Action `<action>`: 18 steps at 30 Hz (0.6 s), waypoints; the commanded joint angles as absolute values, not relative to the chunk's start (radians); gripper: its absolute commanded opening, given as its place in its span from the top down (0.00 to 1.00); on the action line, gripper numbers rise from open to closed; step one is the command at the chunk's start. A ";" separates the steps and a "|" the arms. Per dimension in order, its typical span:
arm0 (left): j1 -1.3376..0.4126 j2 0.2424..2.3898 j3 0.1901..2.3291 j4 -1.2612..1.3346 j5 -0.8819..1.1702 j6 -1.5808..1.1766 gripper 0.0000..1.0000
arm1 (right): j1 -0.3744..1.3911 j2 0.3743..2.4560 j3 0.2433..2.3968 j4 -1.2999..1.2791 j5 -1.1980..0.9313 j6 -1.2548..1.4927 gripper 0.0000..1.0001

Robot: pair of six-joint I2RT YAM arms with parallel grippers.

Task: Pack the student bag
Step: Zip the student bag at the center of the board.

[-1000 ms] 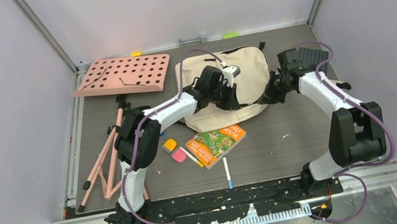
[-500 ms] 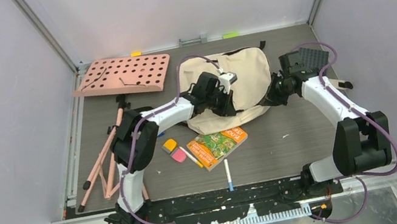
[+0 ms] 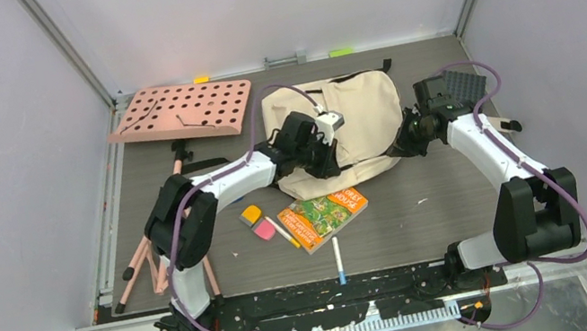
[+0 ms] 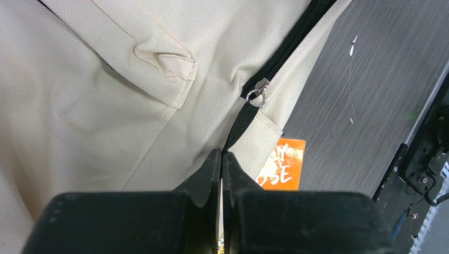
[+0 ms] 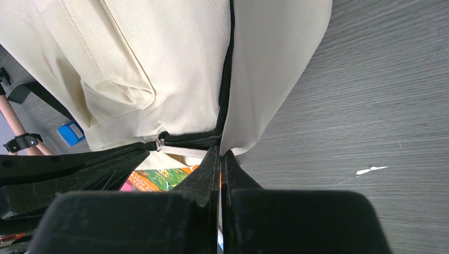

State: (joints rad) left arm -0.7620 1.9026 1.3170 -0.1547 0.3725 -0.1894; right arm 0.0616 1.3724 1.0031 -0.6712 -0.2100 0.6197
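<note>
1. Left hand (image 4: 221,156) is pressed shut on the black pull strap (image 4: 241,119) that hangs from the metal zip slider (image 4: 258,91). The strap runs straight from the slider's ring down into the pinched tips.
2. Right hand (image 5: 221,157) is closed as well. Its tips meet on cream fabric at the edge of the student bag (image 3: 354,118), right where the black zip line (image 5: 226,79) bends, and it seems to pinch a fold of cloth there.
3. That student bag lies flat toward the far middle of the surface (image 3: 444,212). The left arm reaches over its left part and the right hand sits at its right edge.
4. In the left wrist view the bag shows a stitched pocket corner on its cream cloth.
5. A colourful book (image 3: 323,215) lies just beside the bag's near edge. In the left wrist view its orange corner shows right against the hem.
6. Left of the book are an orange eraser (image 3: 251,215) and a pink eraser (image 3: 265,230), with a white marker (image 3: 283,231) between them and the book. Another pen (image 3: 337,255) lies nearer the arm bases.
7. A pink perforated board (image 3: 180,111) sits at the far left, near the bag — apart from it — and pink stand legs (image 3: 149,245) stretch along the left side.
</note>
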 commanded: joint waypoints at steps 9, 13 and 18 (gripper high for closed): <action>-0.741 1.801 1.327 -0.302 0.282 -0.186 0.78 | 0.039 1.299 1.058 -0.657 -0.075 0.538 0.80; -0.740 1.754 1.395 -0.333 0.240 -0.211 0.49 | 0.031 1.288 1.092 -0.661 -0.062 0.502 0.54; -0.721 1.719 1.450 -0.391 0.159 -0.249 0.26 | -0.018 1.344 1.135 -0.678 -0.075 0.458 0.47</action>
State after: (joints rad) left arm -0.7372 1.8023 1.3746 -0.3370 0.2436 -0.2176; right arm 0.0181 1.3289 1.0740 -0.6819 -0.0990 0.5182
